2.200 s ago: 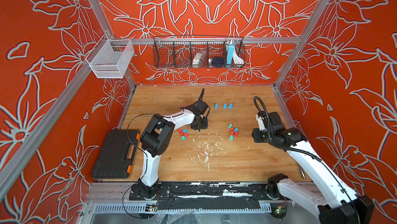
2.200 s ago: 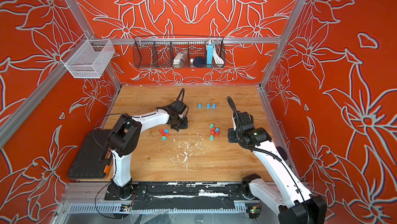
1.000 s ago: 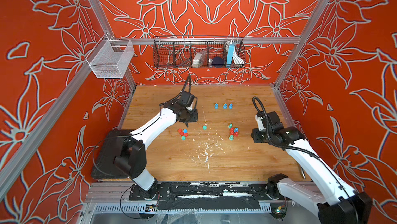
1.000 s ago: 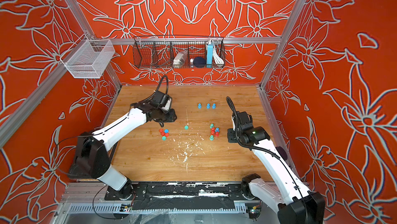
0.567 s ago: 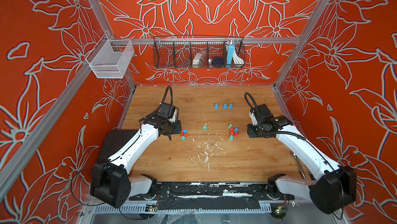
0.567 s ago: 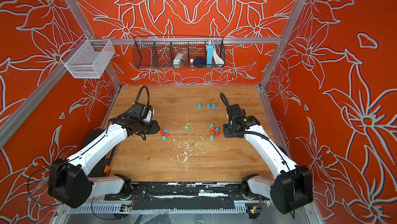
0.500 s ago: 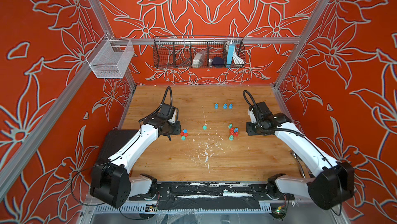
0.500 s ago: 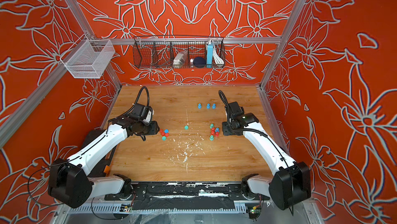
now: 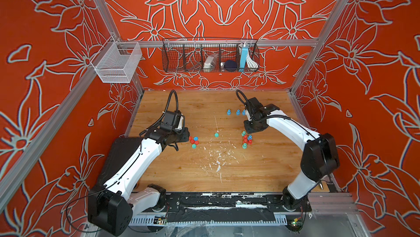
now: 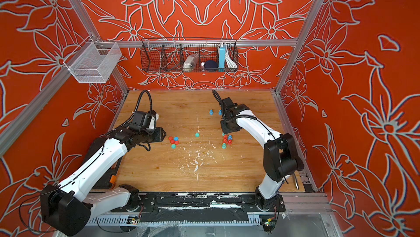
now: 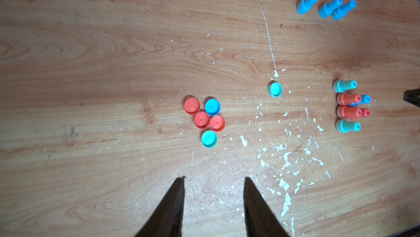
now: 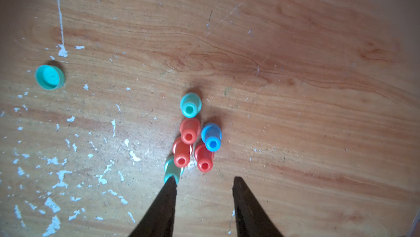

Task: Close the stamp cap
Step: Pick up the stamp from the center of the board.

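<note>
Several uncapped stamps (image 12: 189,131), red, teal and blue, stand bunched right of the table's centre (image 9: 246,139). Loose caps (image 11: 204,120) lie in a cluster left of centre (image 9: 193,141). One teal cap (image 11: 275,89) lies alone between the two groups (image 9: 216,135). My left gripper (image 11: 213,179) is open and empty, hovering just left of the cap cluster (image 9: 181,136). My right gripper (image 12: 204,179) is open and empty, hovering just behind the stamps (image 9: 251,129). One of its fingers (image 12: 167,192) hides part of a teal stamp (image 12: 171,170).
Three blue stamps (image 9: 237,112) stand in a row further back. A black case (image 9: 122,154) lies on the table's front left corner under the left arm. A wire basket (image 9: 210,55) and a white mesh basket (image 9: 116,63) hang on the walls. White flecks mark the wooden table (image 9: 204,174).
My left arm has drawn back to the left and toward the front. My right arm has swung left and back, above the stamps. The caps and stamps have not moved.
</note>
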`<act>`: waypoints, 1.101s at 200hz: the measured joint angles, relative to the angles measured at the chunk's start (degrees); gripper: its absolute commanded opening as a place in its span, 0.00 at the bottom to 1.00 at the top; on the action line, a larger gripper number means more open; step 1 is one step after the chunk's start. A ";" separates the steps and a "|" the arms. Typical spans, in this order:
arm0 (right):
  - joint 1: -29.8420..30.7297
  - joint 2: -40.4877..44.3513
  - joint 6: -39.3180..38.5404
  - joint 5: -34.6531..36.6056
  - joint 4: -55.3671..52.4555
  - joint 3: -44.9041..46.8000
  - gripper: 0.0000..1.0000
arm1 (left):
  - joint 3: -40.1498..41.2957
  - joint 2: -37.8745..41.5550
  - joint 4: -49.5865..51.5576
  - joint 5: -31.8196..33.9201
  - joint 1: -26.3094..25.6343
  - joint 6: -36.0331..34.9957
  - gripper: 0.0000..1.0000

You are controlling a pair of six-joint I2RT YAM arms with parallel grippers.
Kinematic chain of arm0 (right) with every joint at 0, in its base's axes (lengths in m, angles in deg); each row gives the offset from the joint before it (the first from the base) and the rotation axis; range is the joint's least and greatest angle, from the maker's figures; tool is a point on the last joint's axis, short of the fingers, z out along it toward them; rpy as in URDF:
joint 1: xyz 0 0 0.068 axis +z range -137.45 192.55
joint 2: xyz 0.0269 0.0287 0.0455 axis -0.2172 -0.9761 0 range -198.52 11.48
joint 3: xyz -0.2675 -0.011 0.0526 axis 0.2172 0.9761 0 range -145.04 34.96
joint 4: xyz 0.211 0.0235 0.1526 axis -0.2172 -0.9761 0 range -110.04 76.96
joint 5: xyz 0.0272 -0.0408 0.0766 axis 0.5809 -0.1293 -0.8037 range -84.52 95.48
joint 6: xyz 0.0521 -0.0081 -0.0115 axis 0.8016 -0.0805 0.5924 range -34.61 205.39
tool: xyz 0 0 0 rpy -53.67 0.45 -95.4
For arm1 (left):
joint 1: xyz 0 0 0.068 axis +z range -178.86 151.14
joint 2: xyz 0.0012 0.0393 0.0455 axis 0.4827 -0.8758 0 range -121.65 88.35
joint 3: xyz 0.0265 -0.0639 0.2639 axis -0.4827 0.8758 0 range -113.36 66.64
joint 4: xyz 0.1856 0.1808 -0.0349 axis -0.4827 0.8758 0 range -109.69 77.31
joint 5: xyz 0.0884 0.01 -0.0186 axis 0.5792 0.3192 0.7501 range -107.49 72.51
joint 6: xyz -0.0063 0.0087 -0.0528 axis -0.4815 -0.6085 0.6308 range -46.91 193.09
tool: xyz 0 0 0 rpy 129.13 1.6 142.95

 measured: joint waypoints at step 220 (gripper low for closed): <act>0.39 -15.37 -1.18 -0.20 1.07 -7.26 0.35 | 0.02 0.11 0.00 1.11 0.00 -0.02 0.43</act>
